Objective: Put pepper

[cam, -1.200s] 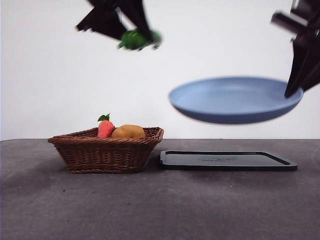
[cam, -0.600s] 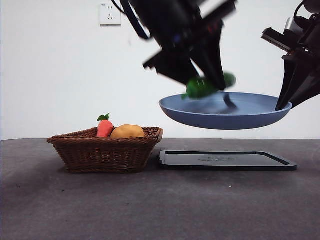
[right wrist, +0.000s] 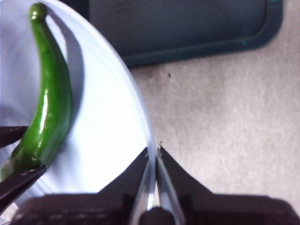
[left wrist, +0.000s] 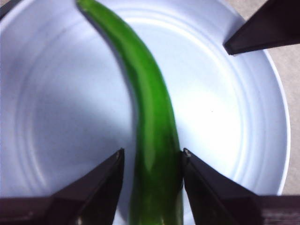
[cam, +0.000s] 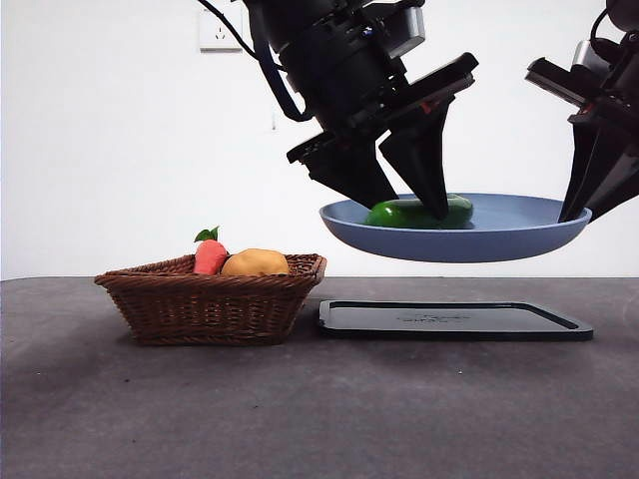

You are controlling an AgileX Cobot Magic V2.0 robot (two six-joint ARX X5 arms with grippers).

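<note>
The pepper (cam: 457, 211), long, glossy and dark green, lies flat in the blue plate (cam: 469, 241), which hangs in the air above the black tray (cam: 454, 319). My left gripper (cam: 417, 210) reaches down into the plate, part open around the pepper. The left wrist view shows its jaws (left wrist: 152, 157) on either side of the pepper (left wrist: 145, 93) over the plate (left wrist: 56, 117). My right gripper (cam: 577, 212) is shut on the plate's right rim. The right wrist view shows its jaws (right wrist: 153, 150) pinching the rim (right wrist: 140, 126), with the pepper (right wrist: 51, 103) beyond.
A brown wicker basket (cam: 210, 299) stands left of the tray and holds a red-orange item with a green leaf top (cam: 211, 256) and a tan-orange lump (cam: 256, 262). The tray also shows in the right wrist view (right wrist: 183, 28). The table is dark grey.
My left gripper carried the pepper from high on the left to the right and down into the plate. The plate shifted a little to the left and lower.
</note>
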